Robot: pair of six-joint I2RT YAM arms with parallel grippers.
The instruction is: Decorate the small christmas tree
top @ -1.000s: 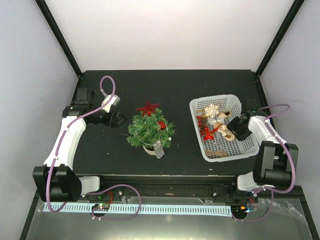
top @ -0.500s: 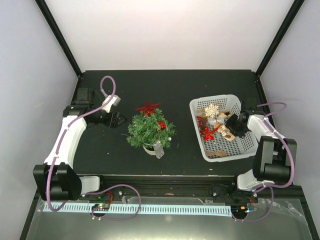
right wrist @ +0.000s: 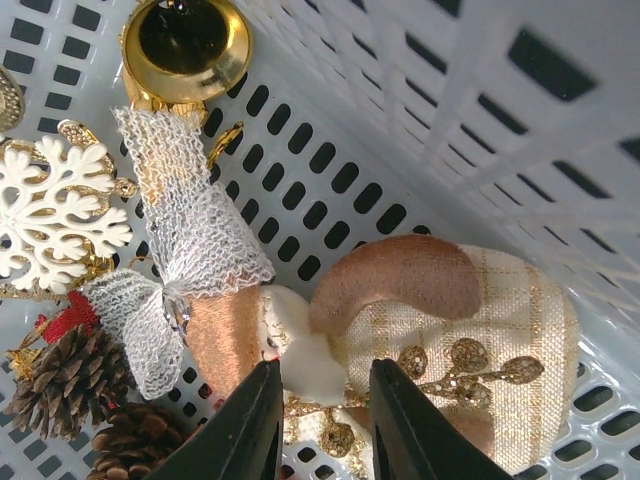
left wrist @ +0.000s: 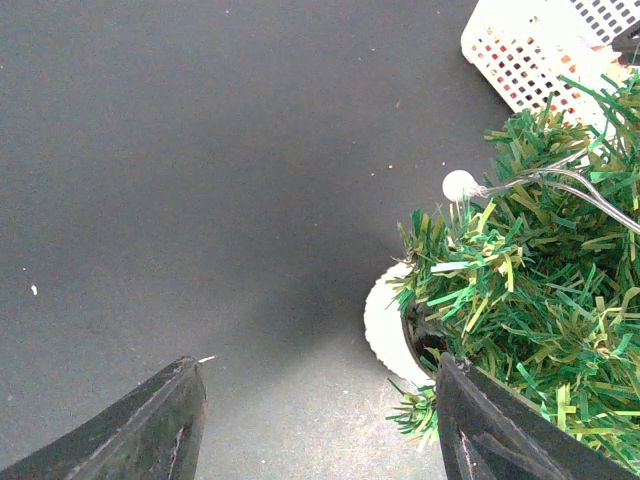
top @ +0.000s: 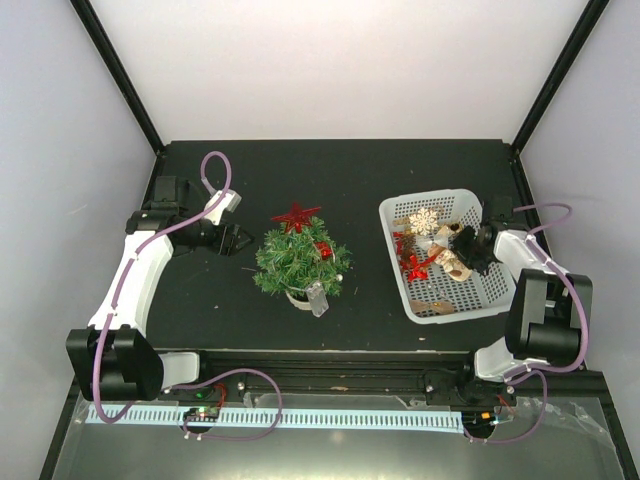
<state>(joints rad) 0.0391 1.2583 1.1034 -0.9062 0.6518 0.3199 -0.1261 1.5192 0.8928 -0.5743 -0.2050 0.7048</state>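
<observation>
The small christmas tree (top: 298,262) stands in its cream pot (top: 296,296) at mid-table, with a red star (top: 296,216) on top and a red ornament (top: 323,250) in its needles. My left gripper (top: 242,240) is open and empty just left of the tree. In the left wrist view the tree (left wrist: 530,290) and pot (left wrist: 385,325) sit by the right finger of the gripper (left wrist: 320,430). My right gripper (top: 460,243) is inside the white mesh basket (top: 430,196). Its jaws (right wrist: 325,400) are narrowed around the white tuft of a beige fabric ornament (right wrist: 470,310).
In the right wrist view the basket (right wrist: 450,120) also holds a gold bell (right wrist: 190,40), a white snowflake (right wrist: 50,215), a lace bow (right wrist: 180,250) and pine cones (right wrist: 70,375). A light string with a white bulb (left wrist: 459,185) runs over the tree.
My right gripper has moved a little left and deeper into the basket, onto the fabric ornament. The left arm and the tree have not moved.
</observation>
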